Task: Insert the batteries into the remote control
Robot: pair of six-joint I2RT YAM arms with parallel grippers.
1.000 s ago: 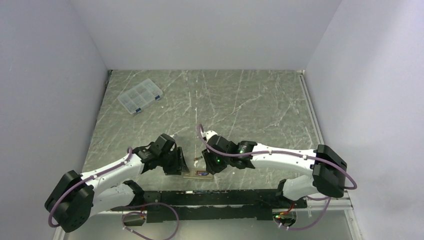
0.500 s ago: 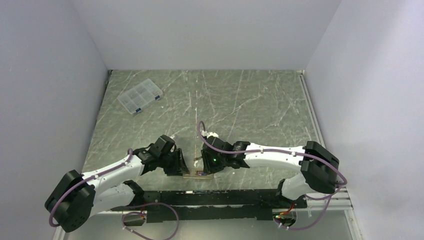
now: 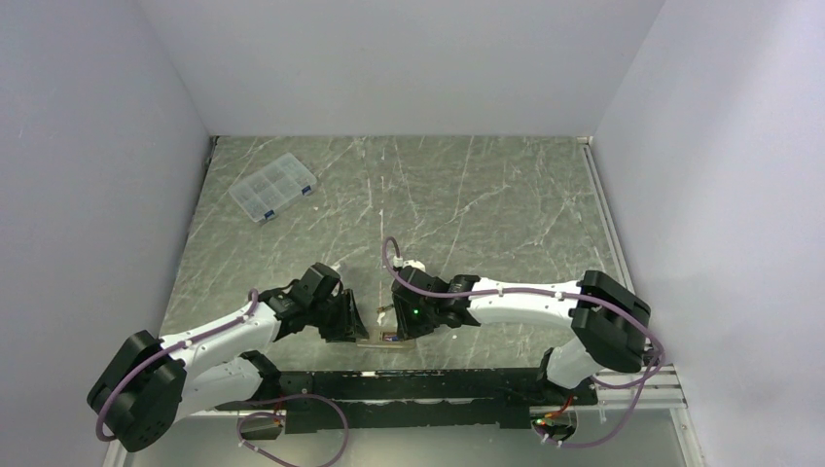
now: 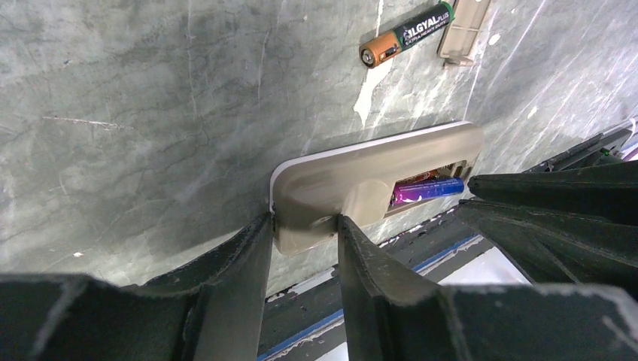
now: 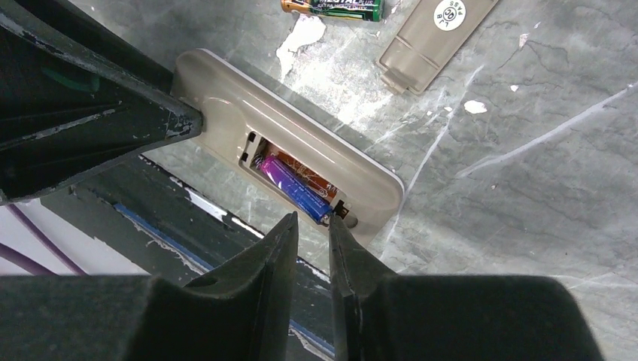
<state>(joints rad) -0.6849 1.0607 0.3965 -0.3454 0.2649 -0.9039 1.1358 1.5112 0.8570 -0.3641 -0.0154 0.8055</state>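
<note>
Left claw pinches remote control on white-walled marbled table; right claw, slightly parted, meets batteries.

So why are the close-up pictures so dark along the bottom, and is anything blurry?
Left wrist view: the left hand fills the bottom, black and soft-edged, while the remote control and the label on the loose battery are sharp. Right wrist view: the right hand is likewise dark, the batteries in the bay crisp. Top view: even, soft light, remote control tiny and half hidden.
</note>
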